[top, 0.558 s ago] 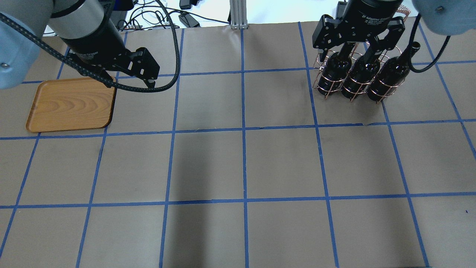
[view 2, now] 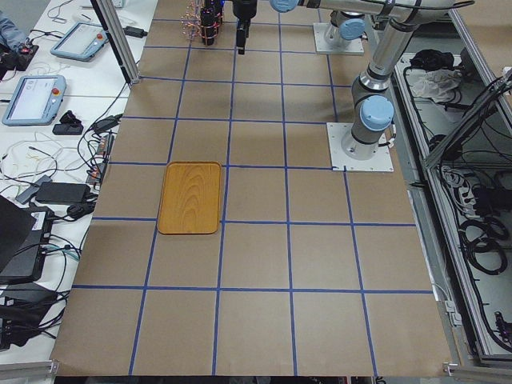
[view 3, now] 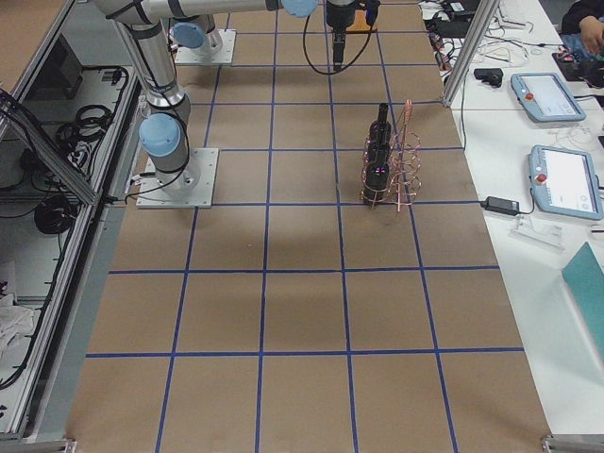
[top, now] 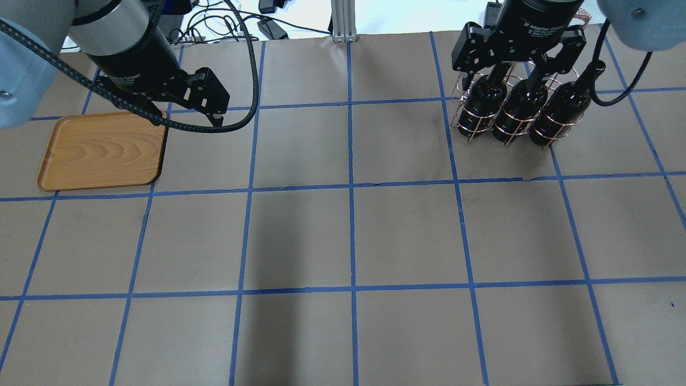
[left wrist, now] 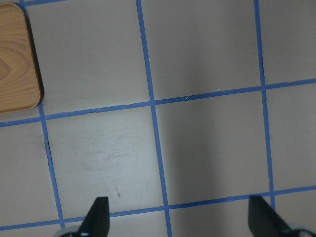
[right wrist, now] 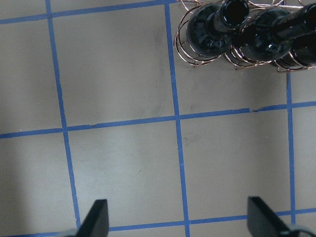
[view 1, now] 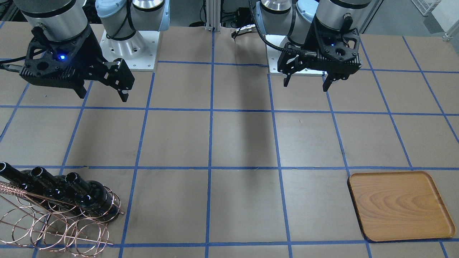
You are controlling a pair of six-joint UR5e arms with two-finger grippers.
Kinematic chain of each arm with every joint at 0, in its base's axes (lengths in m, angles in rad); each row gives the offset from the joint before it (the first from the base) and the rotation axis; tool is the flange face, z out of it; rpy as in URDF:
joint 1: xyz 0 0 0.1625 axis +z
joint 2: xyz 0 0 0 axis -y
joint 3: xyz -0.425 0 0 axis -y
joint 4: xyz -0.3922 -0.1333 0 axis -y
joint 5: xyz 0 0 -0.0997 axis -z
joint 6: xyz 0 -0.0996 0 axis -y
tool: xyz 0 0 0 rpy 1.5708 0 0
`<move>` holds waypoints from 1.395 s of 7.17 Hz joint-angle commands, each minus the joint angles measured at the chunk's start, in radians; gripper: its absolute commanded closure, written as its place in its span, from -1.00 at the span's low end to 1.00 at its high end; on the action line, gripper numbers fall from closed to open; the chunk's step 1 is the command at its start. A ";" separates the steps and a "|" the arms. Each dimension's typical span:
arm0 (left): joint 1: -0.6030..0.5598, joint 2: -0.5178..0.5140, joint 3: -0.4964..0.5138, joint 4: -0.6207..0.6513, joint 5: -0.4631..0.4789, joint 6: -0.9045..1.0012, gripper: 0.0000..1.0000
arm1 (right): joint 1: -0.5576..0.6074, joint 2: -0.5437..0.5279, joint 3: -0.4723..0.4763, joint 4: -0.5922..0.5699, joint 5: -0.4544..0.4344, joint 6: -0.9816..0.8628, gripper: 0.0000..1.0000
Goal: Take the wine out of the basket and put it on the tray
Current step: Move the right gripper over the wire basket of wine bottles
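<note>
Three near-black wine bottles (top: 520, 110) stand side by side in the copper wire basket (top: 467, 128) at the far right of the table. They also show in the front view (view 1: 89, 195) and, from above, in the right wrist view (right wrist: 212, 29). My right gripper (top: 504, 75) is open and empty. It hangs high over the table on the robot's side of the basket (view 1: 53, 229). My left gripper (top: 187, 115) is open and empty, high beside the wooden tray (top: 102, 153). The tray holds nothing.
The table is brown paper with a blue tape grid. The tray's corner shows at the left wrist view's top left (left wrist: 15, 59). Cables and a metal post (top: 343, 21) lie past the far edge. Tablets and gear line the operators' bench (view 2: 36, 96).
My right gripper has shifted very slightly over the basket. The left gripper, bottles, basket and tray have not visibly moved.
</note>
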 commanded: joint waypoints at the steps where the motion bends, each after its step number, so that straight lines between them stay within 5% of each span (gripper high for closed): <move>1: 0.001 -0.002 0.001 0.015 0.000 -0.001 -1.00 | -0.003 -0.006 -0.001 0.007 0.001 -0.004 -1.00; 6: 0.001 -0.003 0.000 0.017 0.000 -0.003 -1.00 | -0.012 -0.002 -0.001 0.007 -0.027 -0.042 -1.00; 10: 0.001 -0.006 0.000 0.018 0.000 -0.004 -1.00 | -0.133 -0.002 -0.003 -0.051 -0.027 -0.262 -1.00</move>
